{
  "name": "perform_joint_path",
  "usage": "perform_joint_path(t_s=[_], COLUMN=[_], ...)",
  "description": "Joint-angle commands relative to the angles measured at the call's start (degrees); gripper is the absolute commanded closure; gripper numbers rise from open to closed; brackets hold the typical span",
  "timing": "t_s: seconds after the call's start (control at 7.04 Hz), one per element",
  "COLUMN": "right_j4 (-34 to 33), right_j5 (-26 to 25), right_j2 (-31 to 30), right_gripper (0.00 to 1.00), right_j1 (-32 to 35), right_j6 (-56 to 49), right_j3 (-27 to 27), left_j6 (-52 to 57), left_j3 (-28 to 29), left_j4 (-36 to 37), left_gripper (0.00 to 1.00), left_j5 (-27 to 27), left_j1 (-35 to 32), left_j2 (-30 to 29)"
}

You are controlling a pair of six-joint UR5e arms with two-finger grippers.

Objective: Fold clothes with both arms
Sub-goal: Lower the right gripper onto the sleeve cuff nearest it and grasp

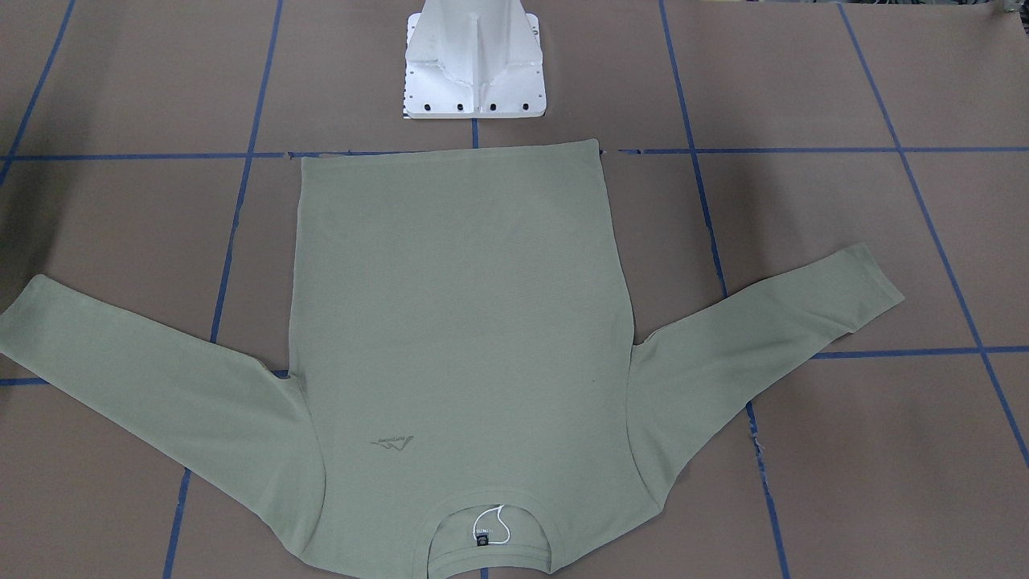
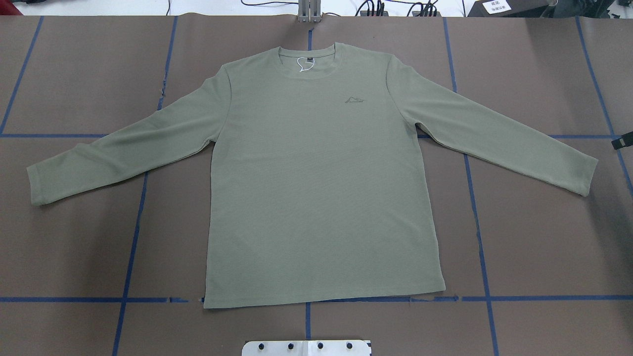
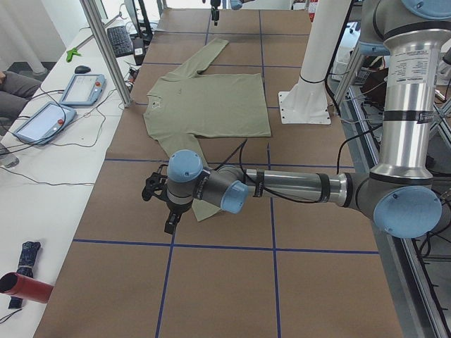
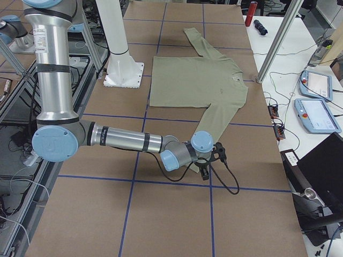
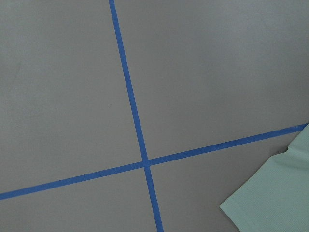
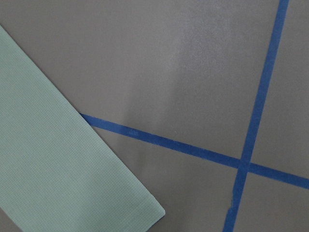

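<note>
The clothes are one olive-green long-sleeved shirt (image 2: 321, 188) lying flat and face up on the brown table, both sleeves spread out, collar (image 2: 306, 64) on the far side from the robot. In the left-side view my left gripper (image 3: 171, 222) hangs just beyond the near sleeve's cuff (image 3: 206, 211). That cuff (image 5: 275, 203) shows at the left wrist view's lower right corner. In the right-side view my right gripper (image 4: 205, 172) hangs by the other sleeve's end (image 4: 214, 120). That cuff (image 6: 63, 169) fills the right wrist view's lower left. Neither wrist view shows fingers, so I cannot tell whether either gripper is open or shut.
The white base pedestal (image 1: 474, 72) stands just behind the shirt's hem. Blue tape lines (image 2: 133, 222) grid the table. Teach pendants (image 3: 42, 120) and cables lie on the side benches. A red cylinder (image 3: 25, 287) lies near the left bench's front. A small black part (image 2: 622, 143) pokes in at the overhead view's right edge.
</note>
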Motion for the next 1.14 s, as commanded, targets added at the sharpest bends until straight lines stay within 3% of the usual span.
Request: perform_joint_path(t_s=[0.0,0.14,0.99], right_j4=[6.4,6.4,6.2], right_j5=[-3.0,-4.4,-4.5], right_j2=[0.2,0.0,-2.3], right_gripper=[0.00,0.00,0.00], right_j1=[-5.7,-7.6,-10.0], right_j6=[7.6,8.0,8.2], right_j3=[-0.8,-0.8,-0.9], left_j6=[0.0,-0.4,-0.6], left_j3=[0.5,1.1,1.2], left_j4=[-7.4,-10.2,-10.3], left_gripper=[0.00,0.00,0.00], left_j5=[1.3,1.2,1.1], left_j1=[0.3,0.3,0.3], left_j2=[2.4,2.9,2.8])
